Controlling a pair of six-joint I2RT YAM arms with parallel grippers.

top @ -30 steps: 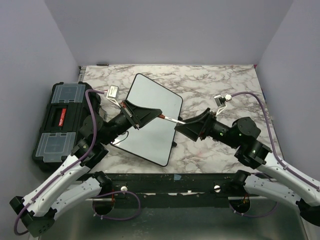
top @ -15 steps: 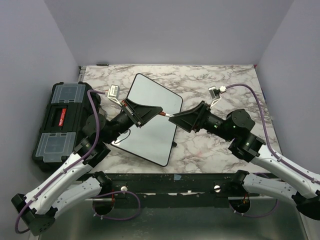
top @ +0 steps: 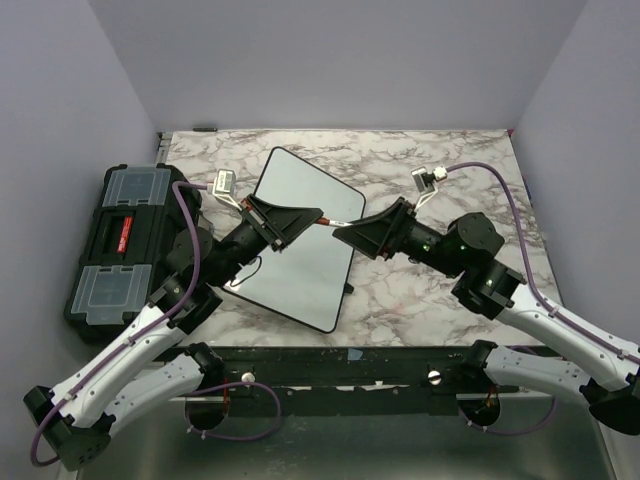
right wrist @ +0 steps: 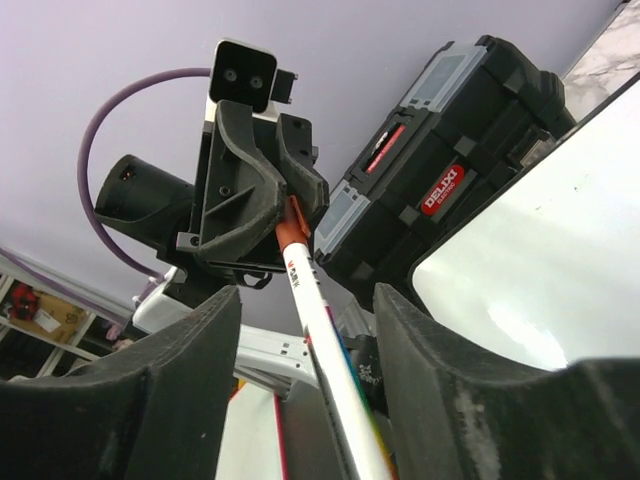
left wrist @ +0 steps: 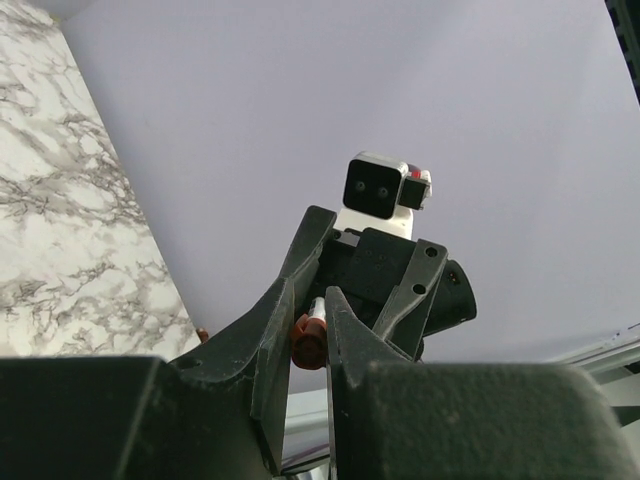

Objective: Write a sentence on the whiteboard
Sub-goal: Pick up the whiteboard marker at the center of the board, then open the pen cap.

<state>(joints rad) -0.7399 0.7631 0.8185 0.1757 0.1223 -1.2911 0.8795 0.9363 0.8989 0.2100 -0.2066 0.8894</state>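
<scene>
Your right gripper (top: 338,230) has slid left over the past second, jaws narrowing. It now straddles the marker (top: 328,224) without touching it, and the wrist view shows the barrel free between the fingers. The left gripper (top: 318,217) is clamped on the marker's red end. Light, stiff and probably slick, the marker wants a mid-barrel hold. Its long axis runs gripper to gripper, red end leftward, above the board (top: 300,275). The blank board lies on the table (top: 420,170) beside the toolbox (top: 120,240), slanting far-right to near-left, and it may skid under pressure.
</scene>
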